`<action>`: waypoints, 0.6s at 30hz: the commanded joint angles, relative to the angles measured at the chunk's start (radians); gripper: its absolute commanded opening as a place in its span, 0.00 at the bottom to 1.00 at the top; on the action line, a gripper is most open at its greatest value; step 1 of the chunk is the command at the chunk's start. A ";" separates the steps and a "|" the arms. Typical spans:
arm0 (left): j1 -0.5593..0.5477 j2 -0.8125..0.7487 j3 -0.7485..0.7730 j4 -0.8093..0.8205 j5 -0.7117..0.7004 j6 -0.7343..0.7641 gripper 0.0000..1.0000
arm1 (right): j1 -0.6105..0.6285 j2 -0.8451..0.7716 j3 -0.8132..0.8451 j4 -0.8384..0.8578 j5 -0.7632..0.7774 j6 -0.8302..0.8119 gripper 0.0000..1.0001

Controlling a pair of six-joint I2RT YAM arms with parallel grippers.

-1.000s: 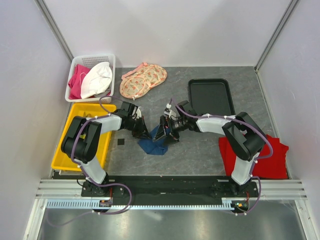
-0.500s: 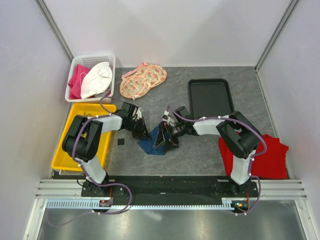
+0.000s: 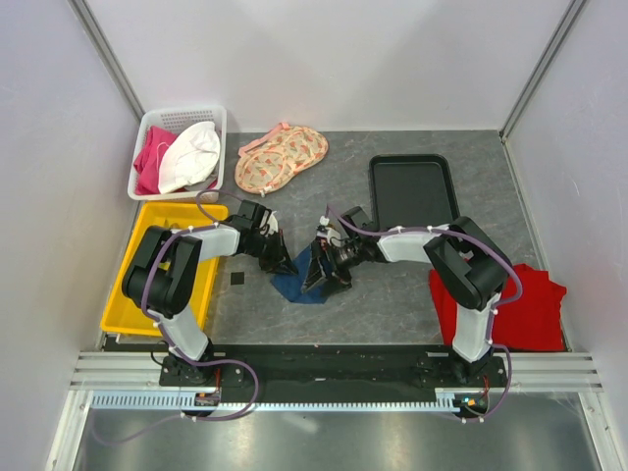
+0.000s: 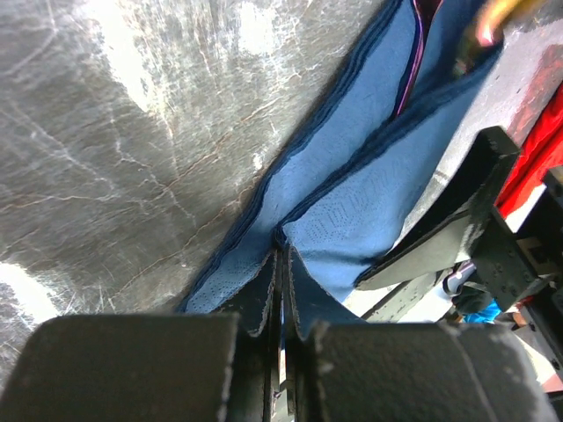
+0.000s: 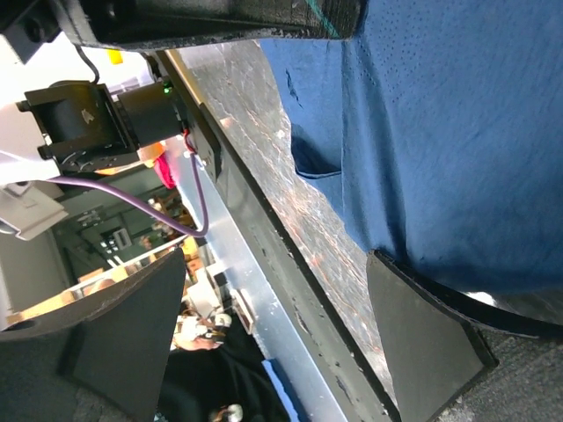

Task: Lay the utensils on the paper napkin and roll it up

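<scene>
The navy paper napkin lies crumpled mid-table between both arms. My left gripper is shut on its left edge; the left wrist view shows the blue sheet pinched between the closed fingertips. My right gripper stands open over the napkin's right part, one finger against the blue paper and the other finger in free air. One utensil's gold head shows at the napkin's far end. In the top view the utensils are hidden.
A yellow bin and a white basket of cloths stand at the left. Peach floral fabric lies at the back, a black tray at the back right, and a red cloth at the near right. A small black square lies by the bin.
My right gripper has shifted slightly left and nearer over the napkin, still open. The left gripper keeps its hold and has barely moved.
</scene>
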 commanded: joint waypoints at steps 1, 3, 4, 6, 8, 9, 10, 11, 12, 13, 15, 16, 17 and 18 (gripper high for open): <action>0.005 0.008 0.012 0.012 -0.011 0.020 0.02 | -0.024 -0.063 0.067 -0.060 0.048 -0.058 0.91; 0.006 0.014 0.012 0.016 -0.009 0.017 0.02 | -0.030 -0.083 0.099 -0.060 0.064 -0.054 0.90; 0.006 0.015 0.010 0.018 -0.009 0.015 0.02 | -0.038 -0.089 0.131 -0.065 0.081 -0.054 0.90; 0.006 0.015 0.008 0.018 -0.007 0.015 0.02 | -0.041 -0.085 0.167 -0.066 0.145 -0.055 0.89; 0.006 0.012 0.002 0.021 -0.006 0.014 0.02 | -0.039 -0.063 0.239 -0.136 0.240 -0.099 0.87; 0.006 0.009 0.001 0.021 -0.007 0.014 0.02 | -0.041 -0.044 0.254 -0.163 0.262 -0.107 0.87; 0.008 0.009 -0.002 0.021 -0.006 0.015 0.02 | -0.039 -0.034 0.282 -0.175 0.297 -0.113 0.87; 0.008 0.011 -0.004 0.021 -0.006 0.014 0.02 | -0.039 -0.025 0.296 -0.186 0.328 -0.121 0.88; 0.008 0.009 -0.002 0.023 -0.007 0.015 0.02 | -0.039 -0.010 0.306 -0.193 0.371 -0.124 0.87; 0.006 0.009 -0.002 0.023 -0.006 0.014 0.02 | -0.036 -0.002 0.334 -0.201 0.389 -0.129 0.86; 0.006 0.009 -0.002 0.026 -0.007 0.014 0.02 | -0.027 0.016 0.362 -0.222 0.441 -0.146 0.86; 0.008 0.009 -0.004 0.026 -0.006 0.014 0.02 | -0.018 0.022 0.381 -0.226 0.451 -0.147 0.86; 0.006 0.009 -0.004 0.024 -0.006 0.012 0.02 | -0.012 0.029 0.391 -0.230 0.463 -0.149 0.86; 0.008 0.011 -0.004 0.024 -0.006 0.012 0.02 | -0.009 0.041 0.405 -0.247 0.488 -0.153 0.86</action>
